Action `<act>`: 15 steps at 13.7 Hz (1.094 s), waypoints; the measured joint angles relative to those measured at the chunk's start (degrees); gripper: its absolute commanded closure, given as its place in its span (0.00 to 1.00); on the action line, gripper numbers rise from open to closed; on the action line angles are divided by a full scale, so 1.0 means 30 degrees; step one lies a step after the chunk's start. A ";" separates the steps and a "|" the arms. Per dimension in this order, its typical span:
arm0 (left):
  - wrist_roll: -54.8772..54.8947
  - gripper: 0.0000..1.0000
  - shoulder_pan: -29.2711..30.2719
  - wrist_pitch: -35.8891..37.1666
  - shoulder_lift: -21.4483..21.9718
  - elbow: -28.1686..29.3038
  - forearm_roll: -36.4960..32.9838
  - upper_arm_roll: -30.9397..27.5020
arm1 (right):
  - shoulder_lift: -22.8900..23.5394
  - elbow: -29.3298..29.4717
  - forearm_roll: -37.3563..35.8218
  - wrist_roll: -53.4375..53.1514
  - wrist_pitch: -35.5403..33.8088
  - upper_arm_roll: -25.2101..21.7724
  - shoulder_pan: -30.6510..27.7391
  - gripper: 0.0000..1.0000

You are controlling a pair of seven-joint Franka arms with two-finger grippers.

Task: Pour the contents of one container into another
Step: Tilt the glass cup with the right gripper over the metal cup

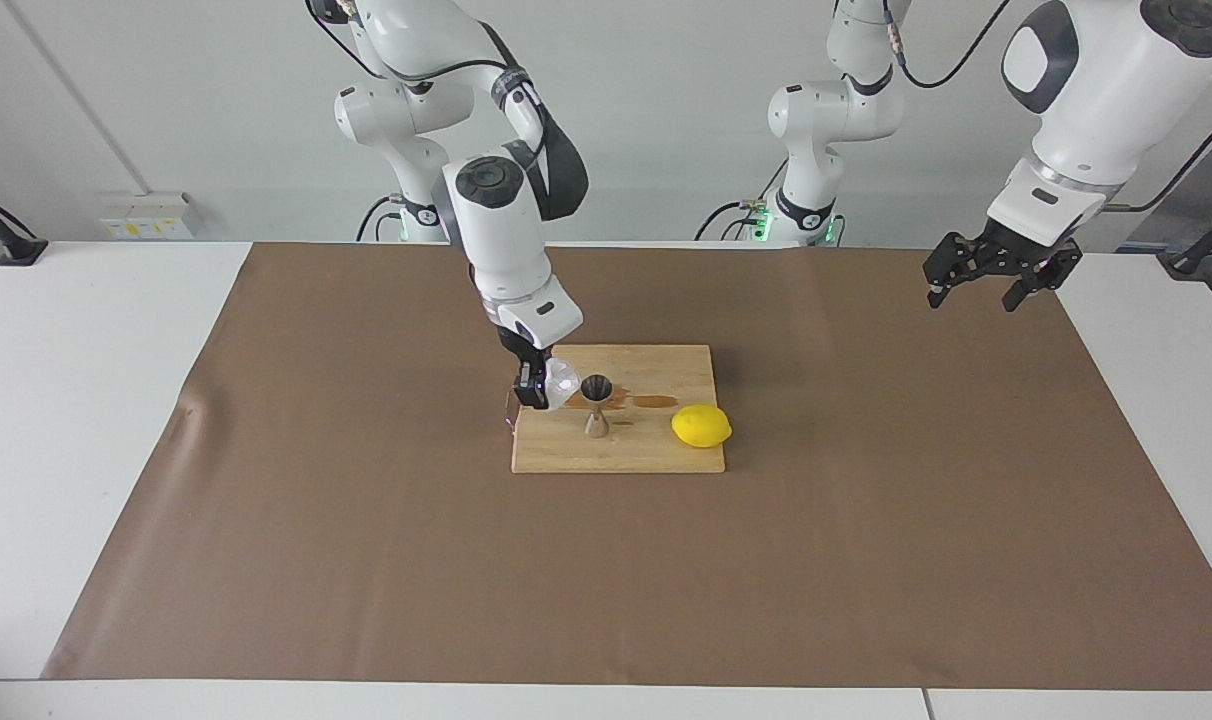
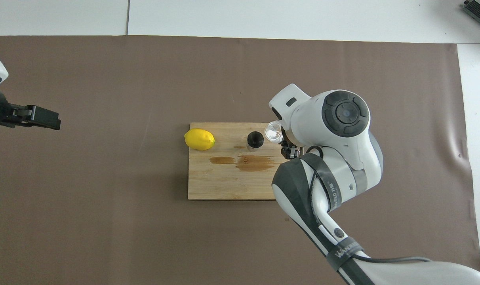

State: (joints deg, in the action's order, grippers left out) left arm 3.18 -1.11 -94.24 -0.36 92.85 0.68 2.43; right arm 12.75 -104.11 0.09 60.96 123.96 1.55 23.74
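A steel hourglass jigger (image 1: pixel 596 405) (image 2: pixel 255 140) stands upright on the wooden cutting board (image 1: pixel 616 455) (image 2: pixel 224 182). My right gripper (image 1: pixel 543 388) (image 2: pixel 289 151) is shut on the small translucent whitish cup (image 1: pixel 563 381) (image 2: pixel 273 132). It holds the cup in the air over the board, right beside the jigger's top cone. The cup is tilted with its mouth toward the jigger. Whether the rims touch cannot be told. In the overhead view the right arm hides most of the gripper. My left gripper (image 1: pixel 972 298) (image 2: pixel 54 120) waits open and raised over the mat at the left arm's end of the table.
A yellow lemon (image 1: pixel 701 426) (image 2: pixel 199 139) lies on the board beside the jigger, toward the left arm's end. Brown wet stains (image 1: pixel 654 401) (image 2: pixel 255 163) mark the board nearer to the robots than the jigger. A brown mat (image 1: pixel 866 560) covers the table.
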 measured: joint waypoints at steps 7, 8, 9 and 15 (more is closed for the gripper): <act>0.0003 0.00 0.0000 -0.0010 0.0000 0.0000 0.0000 0.0000 | 0.0640 0.0508 -0.3533 -0.0286 -0.0782 0.0052 0.1046 1.00; 0.0003 0.00 0.0000 -0.0011 0.0000 0.0000 0.0000 0.0000 | 0.0736 0.0516 -0.3868 -0.0286 -0.0791 0.0067 0.1199 1.00; 0.0003 0.00 0.0000 -0.0012 0.0000 0.0000 0.0000 0.0000 | 0.0801 0.0546 -0.4313 -0.0286 -0.0834 0.0077 0.1324 1.00; 0.0001 0.00 0.0021 -0.0050 0.0001 0.0000 0.0000 -0.0028 | 0.0914 0.0745 -0.6130 -0.0286 -0.1120 0.0279 0.1469 1.00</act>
State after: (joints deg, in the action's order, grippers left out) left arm 3.18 -1.05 -94.39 -0.36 92.85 0.68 2.34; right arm 15.49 -101.88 -18.30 60.10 120.60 2.38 28.14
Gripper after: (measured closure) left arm 0.000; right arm 0.498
